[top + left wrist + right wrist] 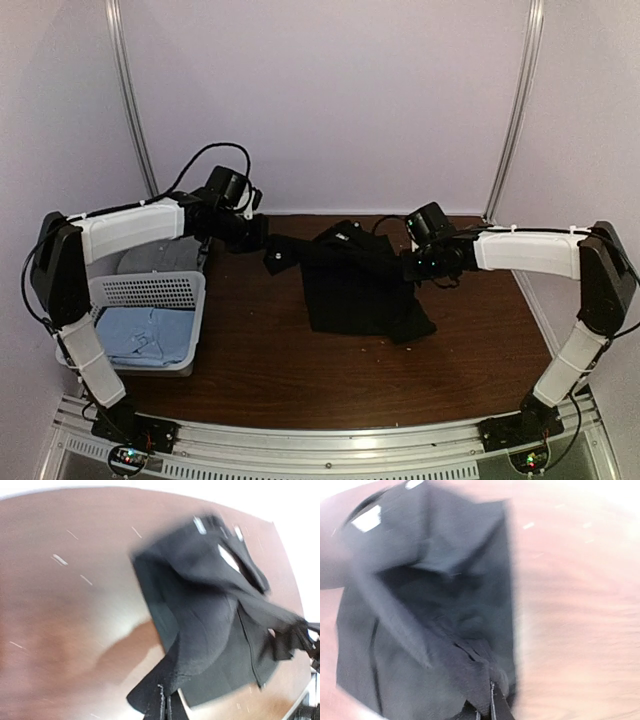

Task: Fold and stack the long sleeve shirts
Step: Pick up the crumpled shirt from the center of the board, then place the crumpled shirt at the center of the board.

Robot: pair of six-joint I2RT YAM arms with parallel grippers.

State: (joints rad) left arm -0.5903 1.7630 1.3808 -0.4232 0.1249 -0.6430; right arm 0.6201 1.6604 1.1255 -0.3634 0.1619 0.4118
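Observation:
A large black long sleeve shirt [355, 285] lies bunched in the middle of the brown table. My left gripper [268, 243] is shut on its left edge, lifted a little off the table. In the left wrist view the pinched black cloth [200, 615] runs up from my left gripper [167, 710], with white tags near the collar. My right gripper [410, 265] is shut on the shirt's right edge; in the right wrist view the black cloth [435, 625] folds into my right gripper [492, 702]. A light blue shirt [145, 335] lies in the basket and a greyish one [160, 258] behind it.
A white lattice basket [150, 292] stands at the table's left side, under the left arm. The table [300, 375] ends at a metal rail in front, and purple walls close the back and sides.

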